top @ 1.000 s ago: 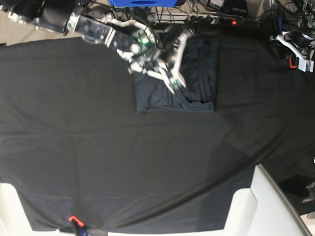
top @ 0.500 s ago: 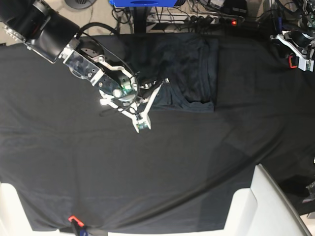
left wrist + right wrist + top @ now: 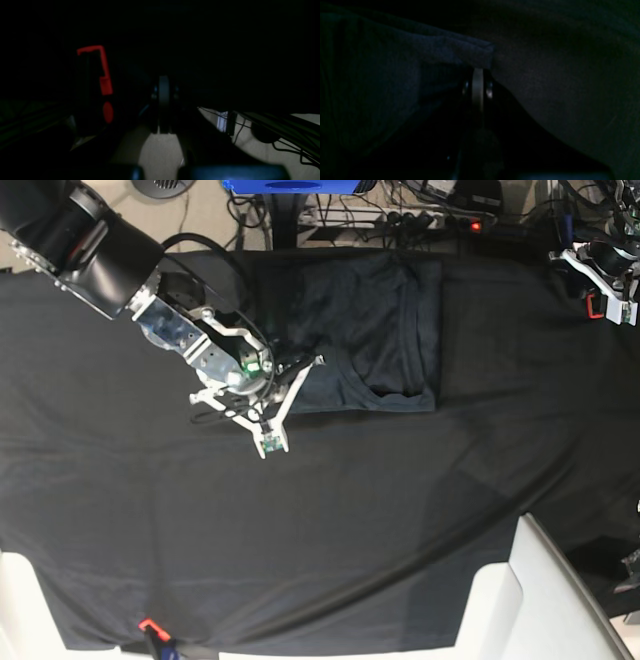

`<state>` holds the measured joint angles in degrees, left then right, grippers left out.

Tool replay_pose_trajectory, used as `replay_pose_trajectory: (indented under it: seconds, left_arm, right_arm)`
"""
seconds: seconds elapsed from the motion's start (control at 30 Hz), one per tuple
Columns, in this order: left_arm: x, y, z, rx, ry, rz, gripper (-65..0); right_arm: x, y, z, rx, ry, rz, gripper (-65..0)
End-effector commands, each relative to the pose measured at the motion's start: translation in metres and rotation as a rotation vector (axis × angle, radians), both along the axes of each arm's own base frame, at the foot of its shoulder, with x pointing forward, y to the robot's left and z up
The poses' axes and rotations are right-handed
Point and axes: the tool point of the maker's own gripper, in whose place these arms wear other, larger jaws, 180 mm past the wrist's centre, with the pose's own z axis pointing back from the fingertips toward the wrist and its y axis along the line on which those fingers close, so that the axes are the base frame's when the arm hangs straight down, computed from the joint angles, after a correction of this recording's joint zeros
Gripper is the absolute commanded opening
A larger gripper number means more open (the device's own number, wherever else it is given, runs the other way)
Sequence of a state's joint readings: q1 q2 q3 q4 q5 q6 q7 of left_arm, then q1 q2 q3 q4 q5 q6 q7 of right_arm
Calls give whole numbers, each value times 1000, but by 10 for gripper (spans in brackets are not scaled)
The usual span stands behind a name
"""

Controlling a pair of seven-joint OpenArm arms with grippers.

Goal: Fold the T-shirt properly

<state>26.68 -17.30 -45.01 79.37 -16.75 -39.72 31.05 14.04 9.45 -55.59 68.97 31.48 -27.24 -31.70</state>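
Half a second on, the right gripper (image 3: 283, 405) has shifted slightly leftward and lower over the table covering cloth (image 3: 330, 520), after swinging down off the garment's top a second earlier, and the lower left of the shirt now looks drawn out toward it.

Black table covering cloth spans nearly the whole base view, wrinkled in long diagonal creases toward the white furniture (image 3: 540, 600) at the near corners.

On it, toward the far edge and a little right of centre, lies the T-shirt (image 3: 370, 320), a slate-grey, roughly rectangular folded bundle with a curved fold line showing along its lower right.

From the upper left of that view reaches the right arm (image 3: 100, 250), black-sleeved, ending in white linkage just beside the shirt's lower left corner. Its fingers are pressed together; in the right wrist view the closed tips sit right under a corner of the grey knit (image 3: 480, 57), though the dim frame does not settle whether cloth is pinched between them.

At the far right edge rests the left gripper (image 3: 612, 298), well apart from the shirt. Its fingers are clenched on nothing, seen in the left wrist view beside a red clip (image 3: 103, 75) above pale floor (image 3: 160, 152).
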Motion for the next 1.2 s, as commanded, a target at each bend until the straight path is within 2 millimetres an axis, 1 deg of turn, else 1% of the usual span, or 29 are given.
replay_pose_trajectory:
  seconds: [0.0,0.07,0.17,0.2,0.23,0.33,0.43,0.5,0.57,0.67,0.77,0.87,1.0,1.17]
  left_arm:
    - [5,7,10,19,-27,-10,-650]
    - [5,7,10,19,-27,-10,-650]
    - [5,7,10,19,-27,-10,-650]
    - [5,7,10,19,-27,-10,-650]
    - [5,7,10,19,-27,-10,-650]
    - [5,7,9,18,-26,-9,-650]
    - [2,7,6,11,-17,-2,-650]
    - [1,7,5,9,-15,1,-650]
    - [1,7,5,9,-15,1,-650]
    - [2,7,6,10,-17,-1,-650]
    - [8,7,8,11,-31,-4,-650]
    - [11,6,7,7,-35,-4,-650]
    - [14,-9,0,-14,-18,-45,-650]
    - [18,-19,-3,-25,-15,-73,-650]
  right_arm:
    - [6,3,9,16,-19,-5,-635]
    - [3,13,17,46,-33,-1,-635]
    - [5,12,35,69,-70,-68,-635]
    - [3,7,40,76,-75,-81,-635]
    - [-1,8,45,88,-74,-78,-635]
    - [-25,14,61,142,-36,-49,-635]
    - [-54,12,67,200,26,-77,-635]
    - [-77,4,65,217,70,-109,-635]
    - [-96,2,62,230,100,-121,-635]
    - [-116,2,55,226,142,-117,-635]
    - [-123,1,48,212,163,-112,-635]
    - [-129,4,46,213,176,-105,-635]
    - [-137,12,43,221,198,-101,-633]
    - [-146,10,23,184,246,-120,-633]
